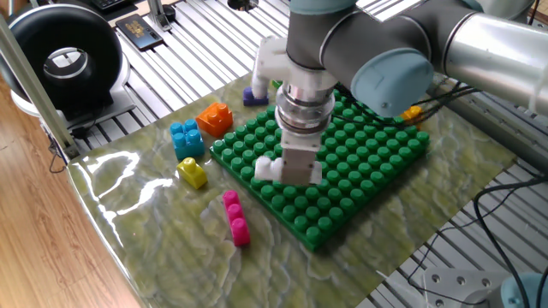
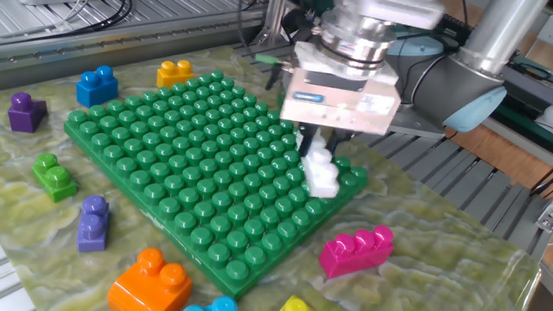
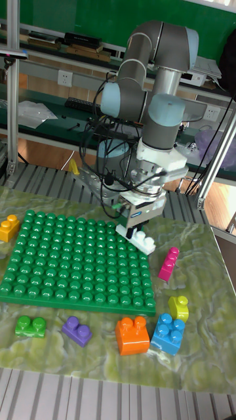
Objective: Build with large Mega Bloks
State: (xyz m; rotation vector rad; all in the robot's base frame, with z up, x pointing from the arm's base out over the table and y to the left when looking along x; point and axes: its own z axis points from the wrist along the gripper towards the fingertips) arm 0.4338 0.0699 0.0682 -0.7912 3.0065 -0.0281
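My gripper [image 1: 294, 168] is shut on the long white brick [image 1: 266, 169], holding it low over the near-edge studs of the green baseplate [image 1: 377, 154]. The other fixed view shows the white brick [image 2: 320, 175] hanging tilted below the fingers at the plate's right corner [image 2: 173, 147]. I cannot tell whether it touches the studs. In the tall view the gripper [image 3: 136, 231] holds the brick [image 3: 143, 243] at the plate's far right corner. A pink brick [image 1: 235, 219] lies loose on the mat in front of the plate.
Loose around the plate lie a yellow brick [image 1: 193, 174], a blue one [image 1: 186, 139], an orange one [image 1: 214, 117] and a purple one [image 1: 254, 96]. A small green brick [image 2: 54, 177] and a lilac one [image 2: 92, 223] lie on the plate's other side.
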